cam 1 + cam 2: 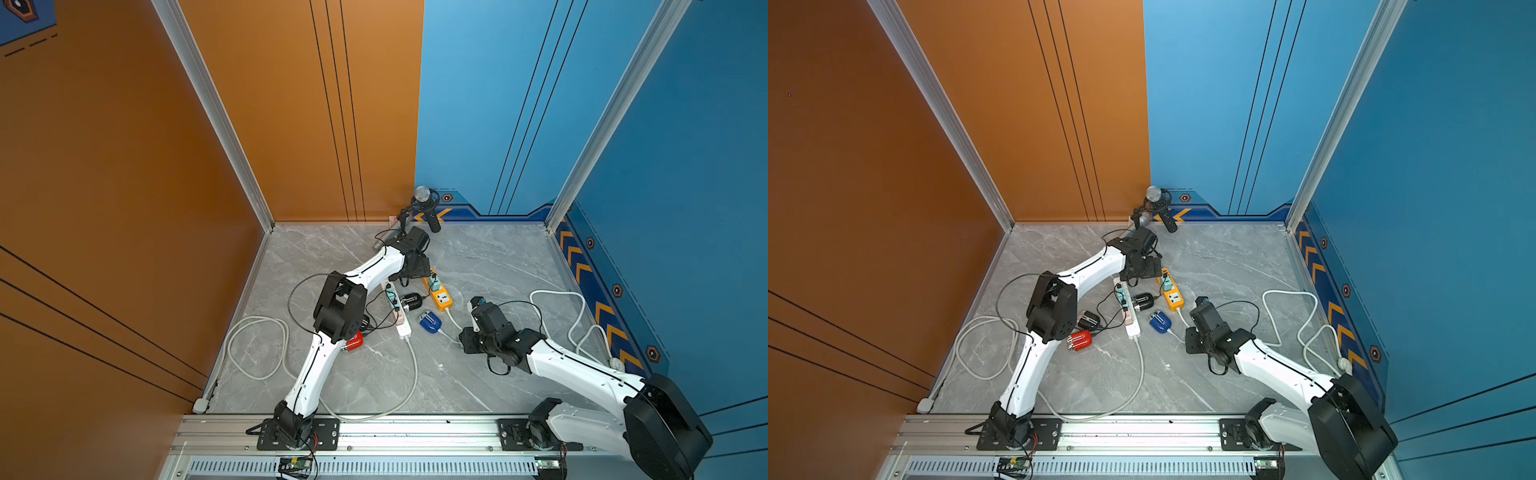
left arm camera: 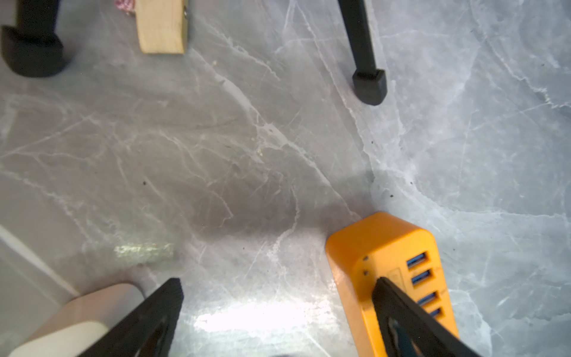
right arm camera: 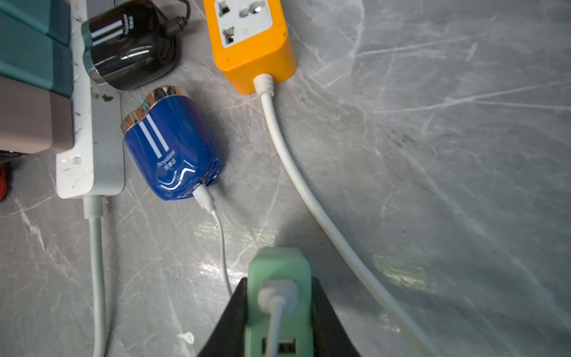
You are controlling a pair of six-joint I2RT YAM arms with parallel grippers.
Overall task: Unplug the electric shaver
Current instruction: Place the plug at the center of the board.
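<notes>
Right gripper (image 3: 279, 279) pinches green charger (image 3: 278, 262), blue shaver (image 1: 430, 322) at its ten o'clock; left gripper (image 2: 277, 279) spread wide beside orange strip (image 2: 380, 244)

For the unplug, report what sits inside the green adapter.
A white USB plug sits in the green adapter. Whether its cable is the blue shaver's is hidden behind the right tool.

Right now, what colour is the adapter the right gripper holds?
Mint green adapter, clearest in the right wrist view.

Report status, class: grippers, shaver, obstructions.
Left gripper open, empty, beside orange strip. Right gripper shut on mint adapter, unplugged. Blue shaver, white cable plugged into adapter. Strip's cord runs close alongside.
</notes>
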